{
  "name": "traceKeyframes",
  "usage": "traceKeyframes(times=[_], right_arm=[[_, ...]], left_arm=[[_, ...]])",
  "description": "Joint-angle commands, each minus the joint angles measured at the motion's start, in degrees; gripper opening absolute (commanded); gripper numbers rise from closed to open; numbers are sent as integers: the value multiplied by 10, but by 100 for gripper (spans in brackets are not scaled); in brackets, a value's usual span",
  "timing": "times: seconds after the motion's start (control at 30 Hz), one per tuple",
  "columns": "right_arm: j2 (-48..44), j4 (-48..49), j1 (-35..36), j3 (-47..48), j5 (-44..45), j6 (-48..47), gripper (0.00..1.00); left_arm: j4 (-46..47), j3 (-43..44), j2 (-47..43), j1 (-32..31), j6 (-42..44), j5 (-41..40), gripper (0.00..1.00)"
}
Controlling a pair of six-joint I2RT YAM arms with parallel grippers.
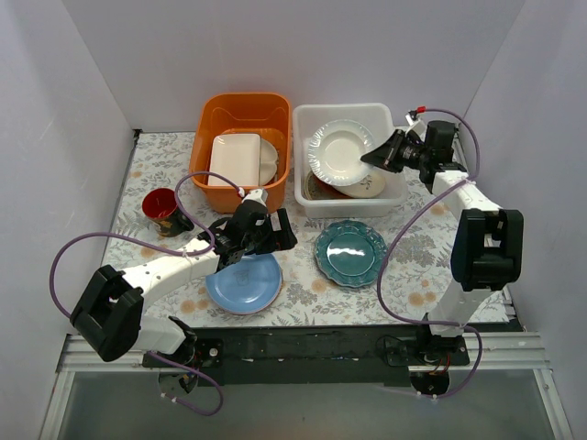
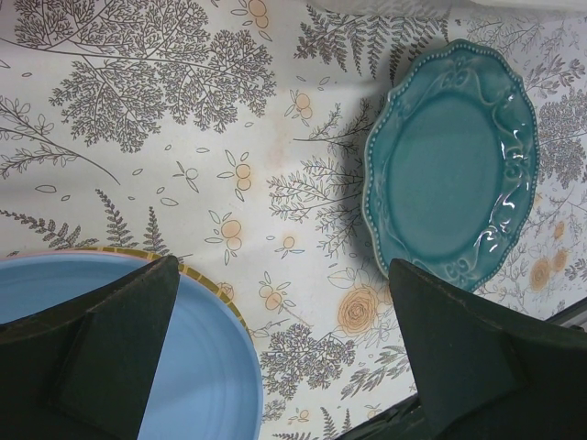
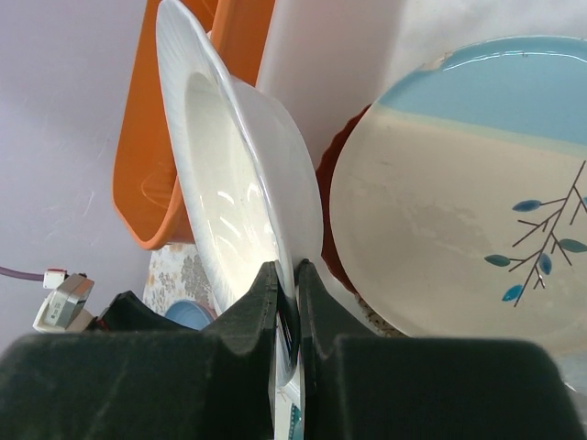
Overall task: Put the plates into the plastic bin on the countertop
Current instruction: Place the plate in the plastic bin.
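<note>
White plate (image 1: pixel 339 151) hangs tilted over plastic bin (image 1: pixel 359 207) at 1 o'clock, rim clamped in right gripper (image 1: pixel 374 157), probably to lower it onto cream leaf plate (image 3: pixel 459 211). Left gripper (image 2: pixel 282 266), jaws wide apart, hovers over light blue plate (image 1: pixel 243 284), 7 o'clock: likely next.

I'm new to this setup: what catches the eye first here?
The right gripper pinches a white plate by its rim, tilted over the plastic bin at the back right. The left gripper hangs open above a light blue plate near the front, a teal scalloped plate beside it.
</note>
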Motion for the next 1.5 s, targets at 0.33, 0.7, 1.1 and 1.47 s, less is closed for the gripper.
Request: traceKeyframes(times=[0.33, 0.7, 1.1, 1.47], right_arm=[[61, -70, 8, 98, 17, -39, 1], [113, -113, 12, 114, 25, -57, 1], [138, -146, 14, 121, 27, -82, 13], [115, -167, 16, 112, 50, -111, 53]], left_arm=[[-7, 4, -23, -2, 3, -11, 98], [-14, 4, -30, -3, 3, -15, 98], [-15, 7, -26, -2, 4, -12, 98], [-15, 10, -19, -3, 6, -10, 98]])
